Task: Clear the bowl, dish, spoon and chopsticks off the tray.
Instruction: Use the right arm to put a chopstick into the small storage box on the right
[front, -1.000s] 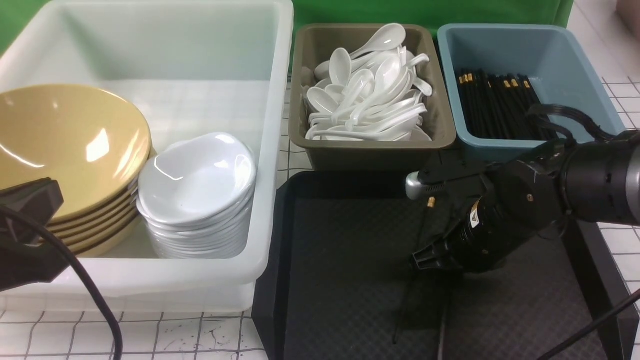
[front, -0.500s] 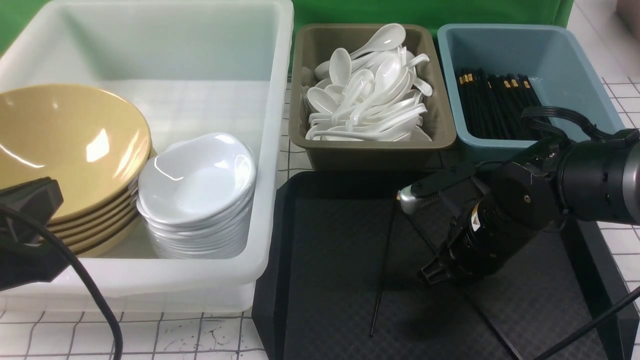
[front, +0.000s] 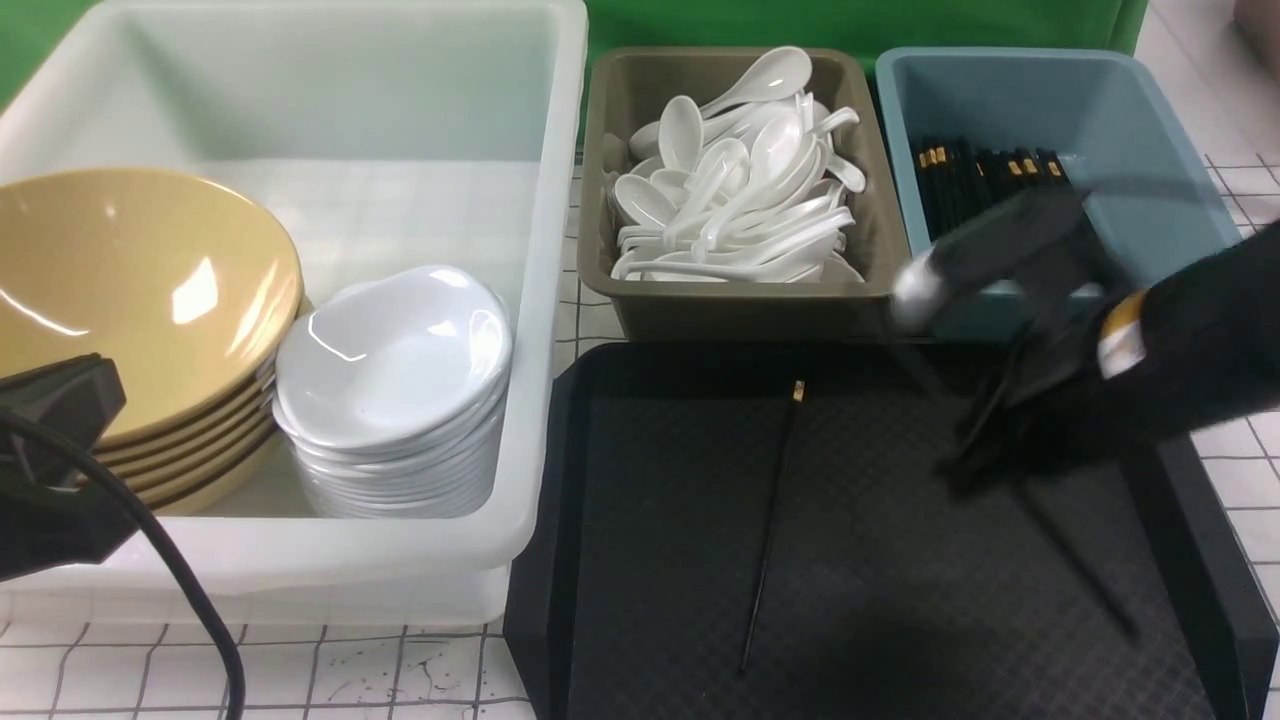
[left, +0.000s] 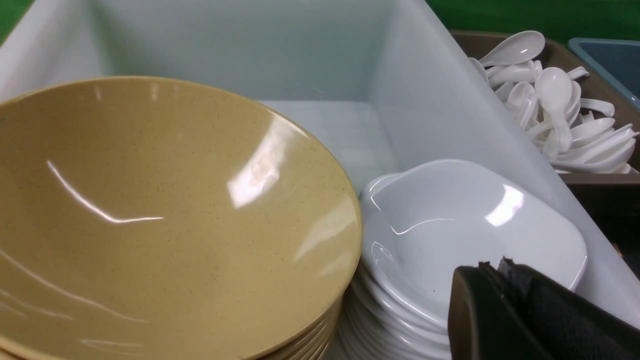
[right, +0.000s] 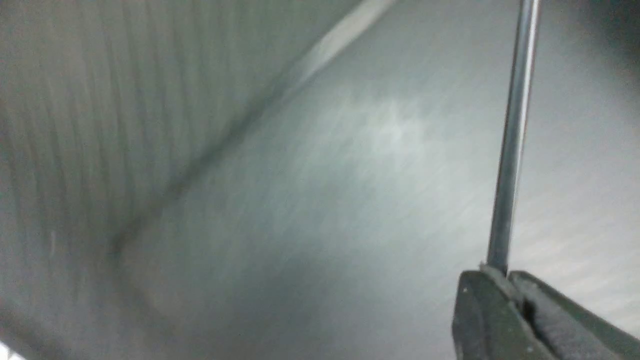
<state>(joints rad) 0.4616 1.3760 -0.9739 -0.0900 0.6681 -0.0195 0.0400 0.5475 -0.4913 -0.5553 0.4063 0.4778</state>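
**One chopstick in the claw, one lying on the tray**

The right claw (right: 501, 278) is clenched on a single thin black stick; this held chopstick (right: 510, 150) is caught right at the jaw tips and runs straight out from them. From the front, the right arm is a dark blur over the 1 to 2 o'clock corner of the black tray (front: 680, 600), just before the near wall of the blue-grey tub (front: 1150, 130); whether the stick's far end touches the tray I cannot tell.

A loose chopstick (front: 770, 530) lies flat on the tray, left of its middle; its gold-banded end points to 12 o'clock and its tip to between 6 and 7 o'clock, well apart from the claw.

The blue-grey tub, at the tray's 1 o'clock, holds a bundle of chopsticks (front: 985, 170). An olive-brown tub (front: 620, 120) at 11 o'clock is heaped with white soup spoons (front: 730, 200). The big white tub (front: 350, 90) at 9 o'clock holds a stack of mustard-yellow bowls (front: 130, 290); a stack of white dishes (front: 395, 360) sits in it too, just beside them.

The left claw (left: 492, 270) hangs near the dishes, jaws pressed together on nothing. Everything stands on a white, grid-lined desk (front: 350, 670).
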